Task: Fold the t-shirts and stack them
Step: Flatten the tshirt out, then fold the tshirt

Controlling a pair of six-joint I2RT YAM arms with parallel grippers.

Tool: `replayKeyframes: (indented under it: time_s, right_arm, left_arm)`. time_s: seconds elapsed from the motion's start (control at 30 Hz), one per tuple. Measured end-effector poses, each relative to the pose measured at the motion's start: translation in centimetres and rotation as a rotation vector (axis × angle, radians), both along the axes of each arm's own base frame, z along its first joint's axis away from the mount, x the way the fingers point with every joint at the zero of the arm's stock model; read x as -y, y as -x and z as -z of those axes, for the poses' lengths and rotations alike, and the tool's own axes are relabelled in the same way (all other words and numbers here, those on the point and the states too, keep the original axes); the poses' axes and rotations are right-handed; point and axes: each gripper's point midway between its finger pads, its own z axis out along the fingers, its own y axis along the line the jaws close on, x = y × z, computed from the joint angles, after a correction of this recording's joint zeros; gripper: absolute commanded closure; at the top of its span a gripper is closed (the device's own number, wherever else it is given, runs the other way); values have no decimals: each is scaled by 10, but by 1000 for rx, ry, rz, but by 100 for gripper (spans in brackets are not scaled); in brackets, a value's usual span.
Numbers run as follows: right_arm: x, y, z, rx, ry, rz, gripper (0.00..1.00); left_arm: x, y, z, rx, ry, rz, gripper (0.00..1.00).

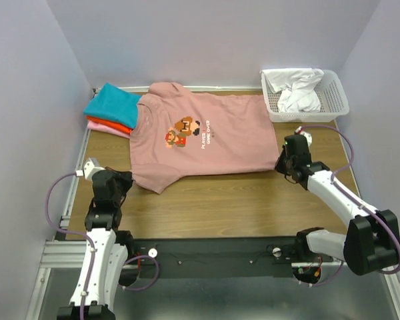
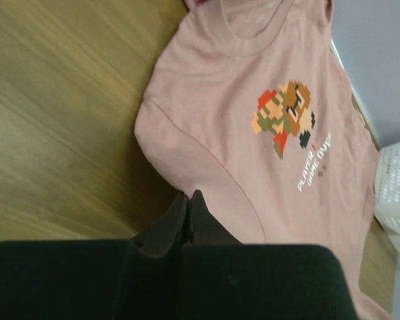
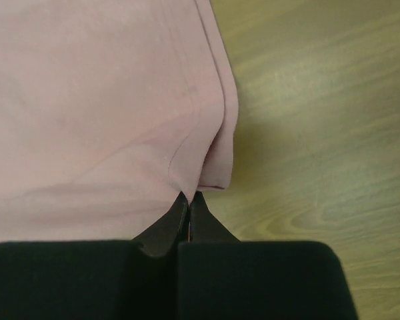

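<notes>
1. Step in hand: spreading the dusty-pink t-shirt flat, print-up on the table.
2. Left end effector: jaws closed, apparently pinching the near sleeve edge. The print and collar lie beyond its tips.
3. Right end effector: jaws closed on the near hem corner. Shirt body lies left of the tips, bare wood to the right.
4. Folded teal tee on orange-red tee sit well beyond the left end effector, partly under the far sleeve.
5. Next, my read: lift both pinches together and pull the near edge smooth. Keep tension even or the shirt skews.
</notes>
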Motion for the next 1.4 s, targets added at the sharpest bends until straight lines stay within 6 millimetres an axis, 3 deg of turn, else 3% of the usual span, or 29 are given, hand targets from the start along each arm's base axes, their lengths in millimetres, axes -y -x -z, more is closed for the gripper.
replayKeyframes:
  time_s: [0.13,0.3,0.37,0.53,0.6,0.97,1.23,1.4]
  right_arm:
    - [4,29,29,-61,-24,33,100]
    - [5,47,21,-41,-79,72,100]
    - [5,51,10,-10,-106,90,100]
    - [8,68,-5,12,-152,135,100]
    - [8,73,-8,13,-169,149,100]
    - [4,92,-9,-18,-242,191,99]
    - [9,90,4,-89,-193,217,100]
    - [12,78,0,-111,-149,225,100]
  left_arm:
    - [15,16,17,-18,85,21,100]
    - [27,30,7,3,171,27,100]
    - [31,36,-10,42,194,32,100]
    - [26,57,-75,202,237,0,100]
    - [24,64,-86,237,250,-11,100]
    - [23,68,-68,166,257,-30,100]
    - [24,41,-29,5,223,-38,100]
    - [20,24,-29,5,203,-51,100]
